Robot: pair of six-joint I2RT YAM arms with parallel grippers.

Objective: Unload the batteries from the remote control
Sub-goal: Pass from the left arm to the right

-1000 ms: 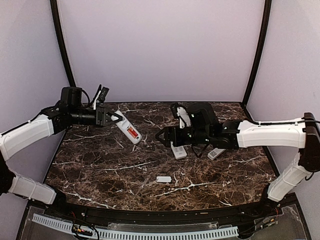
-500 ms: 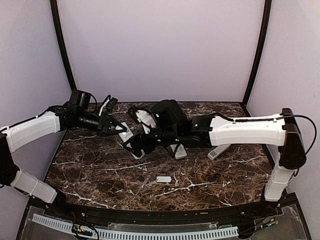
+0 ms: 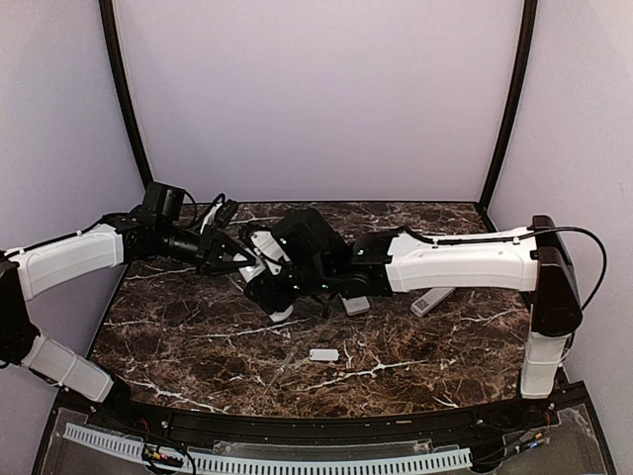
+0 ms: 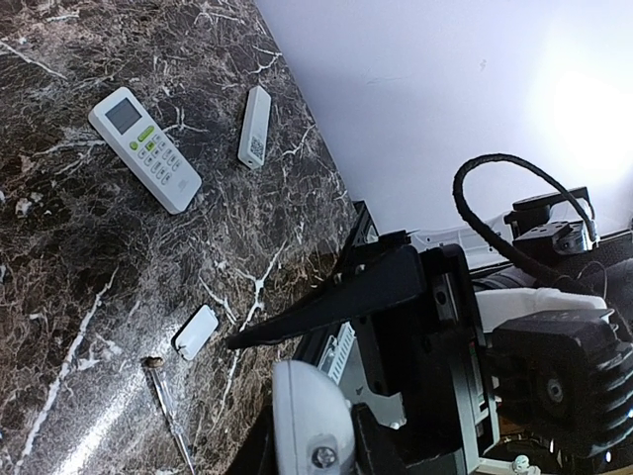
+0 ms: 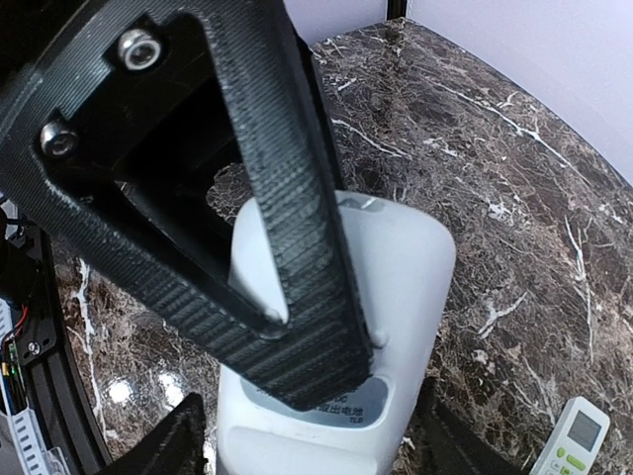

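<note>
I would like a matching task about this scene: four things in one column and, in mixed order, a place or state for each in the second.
1. left claw
2. held remote
3. small white cover
4. remote with green buttons

A. on the table, screen upward
B. on the table, nearest the arms' bases
C. shut on a remote
D. gripped at one end by a claw

Pairs: 1-C, 2-D, 3-B, 4-A

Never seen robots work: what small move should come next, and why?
I'd guess: lower the fingertip of the right pincer into the back of the remote gripped by the left pincer. Its finger lies across that remote, and the batteries are not in view.
</note>
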